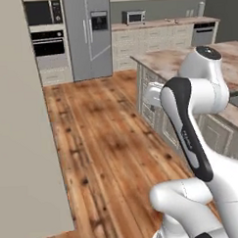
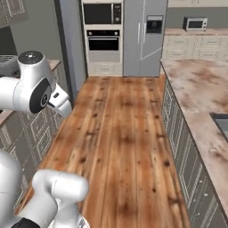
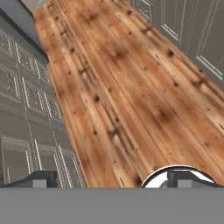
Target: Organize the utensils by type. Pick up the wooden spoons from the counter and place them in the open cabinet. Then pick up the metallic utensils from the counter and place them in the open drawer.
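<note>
My gripper [image 3: 116, 180] is open, its fingertips [image 3: 43, 178] wide apart with nothing between them. It points down at the plank floor [image 3: 131, 87] of an aisle between two rows of grey cabinet fronts. The counter [image 2: 196, 89], mottled reddish-brown and cream stone, runs along the right of the right base view. It shows again behind my arm [image 1: 190, 123] in the left base view, where the counter [image 1: 162, 60] top is bare. The wooden spoons, the metallic utensils, the open cabinet and the open drawer are out of view.
A tall flat beige panel [image 1: 21, 125] stands close on the left; what it belongs to I cannot tell. A sink [image 2: 220, 122] is set in the counter. At the far end stand a grey fridge [image 1: 88, 34], wall ovens [image 1: 46, 41] and a toaster oven [image 1: 133, 16].
</note>
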